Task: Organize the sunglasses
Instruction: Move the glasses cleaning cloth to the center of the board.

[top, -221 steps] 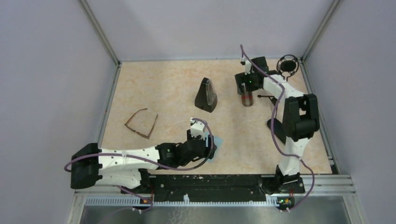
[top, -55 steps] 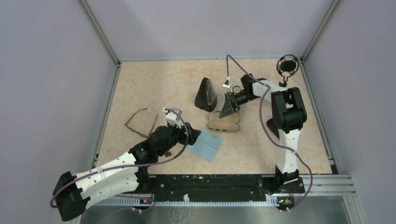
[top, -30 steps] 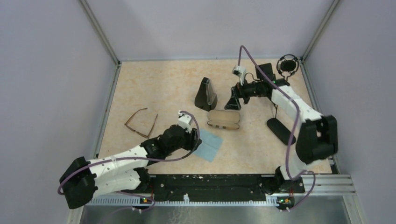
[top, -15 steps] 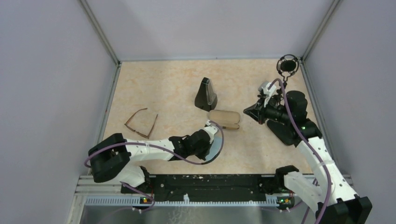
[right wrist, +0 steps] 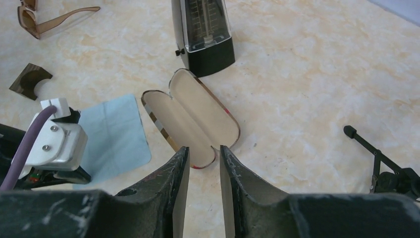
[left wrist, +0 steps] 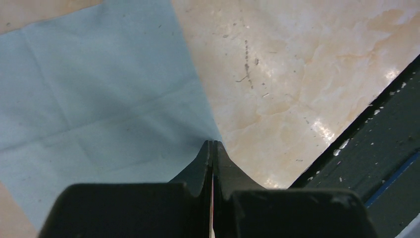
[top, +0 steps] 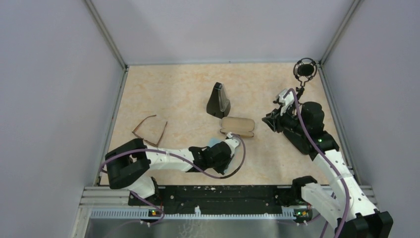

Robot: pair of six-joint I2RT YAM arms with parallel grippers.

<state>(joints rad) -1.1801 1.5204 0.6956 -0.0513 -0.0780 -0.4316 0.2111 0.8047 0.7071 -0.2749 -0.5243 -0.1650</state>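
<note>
Brown sunglasses well apart, left of the left hand

Light bright, even, diffuse, coming from above. Shadows soft and short. Left wrist view: white glare patch on glossy table; left gripper fingers dark, little detail. Right wrist view sharp on table; right gripper fingers near lens slightly blurred. Top view lacks fine detail.

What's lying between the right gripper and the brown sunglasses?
The open glasses case, just ahead of the right gripper; beyond it, bare table up to the brown sunglasses. The right wrist view shows it.
</note>
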